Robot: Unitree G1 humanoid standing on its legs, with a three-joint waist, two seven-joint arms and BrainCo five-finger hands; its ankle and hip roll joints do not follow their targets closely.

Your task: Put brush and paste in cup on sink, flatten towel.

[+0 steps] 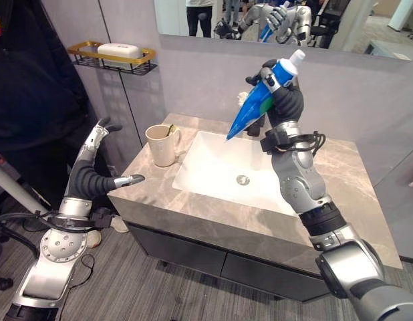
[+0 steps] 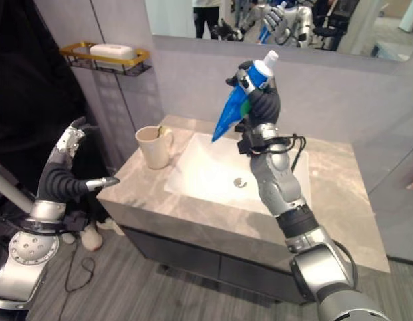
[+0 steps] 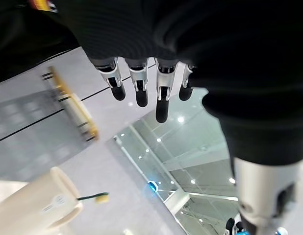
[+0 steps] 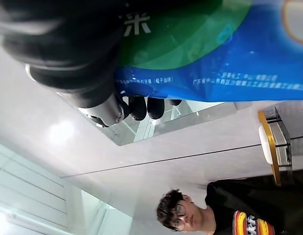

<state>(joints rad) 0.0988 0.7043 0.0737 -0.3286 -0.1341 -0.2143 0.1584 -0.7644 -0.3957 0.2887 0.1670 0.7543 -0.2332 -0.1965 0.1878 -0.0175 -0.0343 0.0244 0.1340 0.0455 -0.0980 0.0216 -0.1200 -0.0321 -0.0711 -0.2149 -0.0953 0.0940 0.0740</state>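
A grey marble counter (image 1: 340, 187) with a white sink (image 1: 213, 175) runs below a wall mirror (image 1: 340, 27) in a bathroom. The robot's right hand (image 1: 281, 90) is raised high over the basin, forearm upright, fingers curled tight round a blue toothpaste tube (image 1: 260, 100) whose white cap points up and flat tail slants down toward the basin. A cream cup (image 1: 162, 144) stands on the counter left of the sink, a toothbrush (image 3: 95, 198) inside it. The left hand (image 1: 93, 175) hovers off the counter's left edge, fingers straight and spread, holding nothing. A person in black (image 4: 225, 208) stands beside a gold wall shelf (image 1: 111, 57).
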